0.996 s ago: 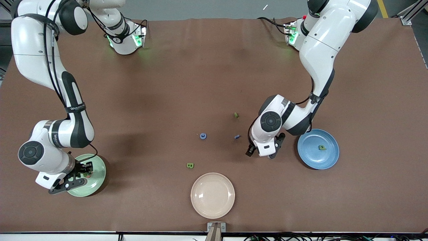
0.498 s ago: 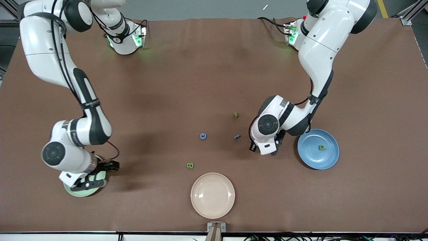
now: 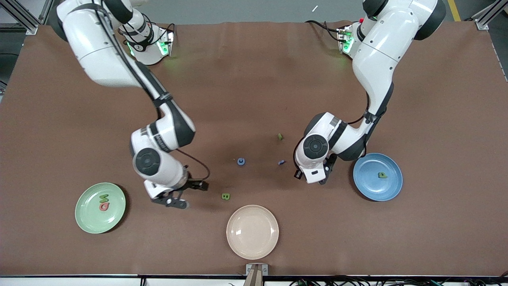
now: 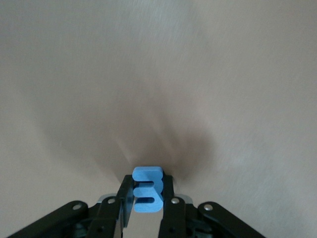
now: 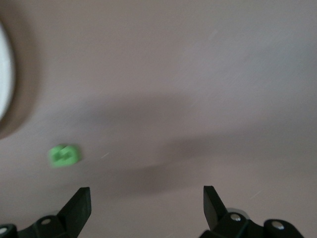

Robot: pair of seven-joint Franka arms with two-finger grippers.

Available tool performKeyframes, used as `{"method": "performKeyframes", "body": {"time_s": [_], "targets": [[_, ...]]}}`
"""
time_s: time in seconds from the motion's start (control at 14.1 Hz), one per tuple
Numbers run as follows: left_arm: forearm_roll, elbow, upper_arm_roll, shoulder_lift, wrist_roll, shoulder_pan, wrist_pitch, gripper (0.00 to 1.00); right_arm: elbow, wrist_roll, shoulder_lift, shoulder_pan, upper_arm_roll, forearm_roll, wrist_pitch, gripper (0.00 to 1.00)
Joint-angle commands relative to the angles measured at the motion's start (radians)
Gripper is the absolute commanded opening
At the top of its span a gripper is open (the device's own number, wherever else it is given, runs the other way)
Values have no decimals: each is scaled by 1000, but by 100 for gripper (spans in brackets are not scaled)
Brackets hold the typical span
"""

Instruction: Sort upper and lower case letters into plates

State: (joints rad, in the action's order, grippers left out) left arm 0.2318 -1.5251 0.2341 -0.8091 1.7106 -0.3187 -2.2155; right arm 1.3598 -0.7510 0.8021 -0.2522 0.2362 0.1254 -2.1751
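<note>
Spanning the frame, a brown table carries two white Franka arms whose bases stand along its top edge; the right arm reaches toward the middle, the left arm bends down beside the blue plate; three plates of equal size follow: the pale green plate at the right arm's end, holding a green letter and a pinkish-red letter; the blue plate at the left arm's end, holding a green piece; a cream plate nearest the camera; the right gripper hangs above bare table with fingers spread wide and empty, near a green B; the left gripper is clamped on a blue letter low over the table; loose between the arms lie a round blue letter, a small blue piece and a small green piece.
</note>
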Motion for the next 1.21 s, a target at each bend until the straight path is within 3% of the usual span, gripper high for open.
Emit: {"method": "performKeyframes", "body": {"time_s": [0.0, 0.28, 0.64, 0.78, 0.93, 1.14], "targets": [[56, 34, -65, 22, -81, 16, 14, 0, 27, -212, -14, -77, -8, 2, -2, 100], [60, 30, -87, 76, -342, 153, 29, 1, 35, -401, 11, -180, -15, 8, -32, 100], [60, 0, -79, 117, -580, 280, 181, 7, 58, -504, 58, -255, -32, 28, -83, 100], [51, -39, -79, 116, -579, 300, 183, 26, 58, -518, 72, -272, -41, 34, -95, 96], [49, -87, -78, 140, -559, 308, 186, 98, 58, -518, 78, -282, -47, 36, -110, 82], [41, -70, -38, 168, -553, 293, 211, 100, 55, -516, 81, -286, -46, 52, -111, 54]]}}
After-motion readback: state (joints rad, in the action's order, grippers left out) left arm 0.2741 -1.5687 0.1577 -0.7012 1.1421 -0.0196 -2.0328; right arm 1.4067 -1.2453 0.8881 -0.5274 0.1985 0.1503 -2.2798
